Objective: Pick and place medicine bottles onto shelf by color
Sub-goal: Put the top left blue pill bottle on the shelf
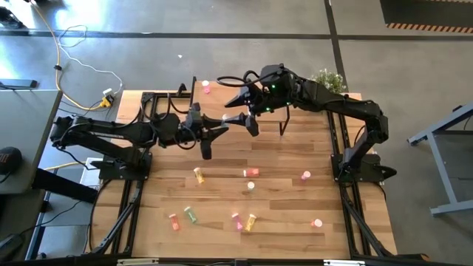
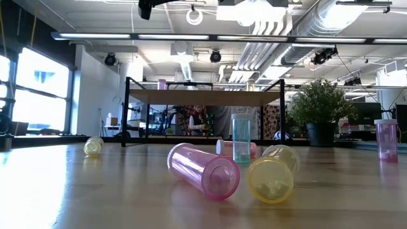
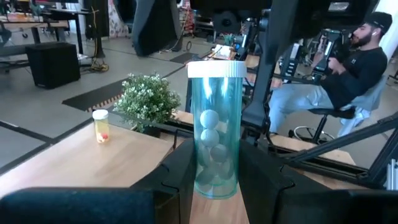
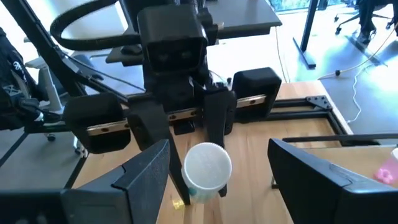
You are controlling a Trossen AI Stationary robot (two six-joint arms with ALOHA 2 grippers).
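Note:
My left gripper (image 1: pixel 218 129) is shut on a teal bottle (image 3: pixel 214 127) with a white cap, held upright above the middle of the table. My right gripper (image 4: pixel 219 146) stands open facing it from the table's right; its fingers flank the cap (image 4: pixel 208 165) without touching it. The shelf (image 2: pixel 203 97) stands at the far edge on black legs, with a pink bottle (image 2: pixel 162 84) upright on it. Loose bottles lie on the table: pink (image 2: pixel 203 170), yellow (image 2: pixel 271 179) and red-orange (image 1: pixel 251 172). Another teal bottle (image 2: pixel 241 138) stands on its base. My left gripper pinches the teal bottle's lower body (image 3: pixel 214 180) between its two fingers (image 3: pixel 180 177), one on each side. The fingers come level from the table's left. The bottle stands upright in the hold, cap up, lifted clear of the table.
A small potted plant (image 3: pixel 149 99) and an upright yellow bottle (image 3: pixel 101 124) stand on wood at the far right. More bottles lie scattered toward the near edge (image 1: pixel 236 220). A person (image 3: pixel 348 68) sits beyond the table. A pink bottle (image 2: pixel 386 140) stands at the right.

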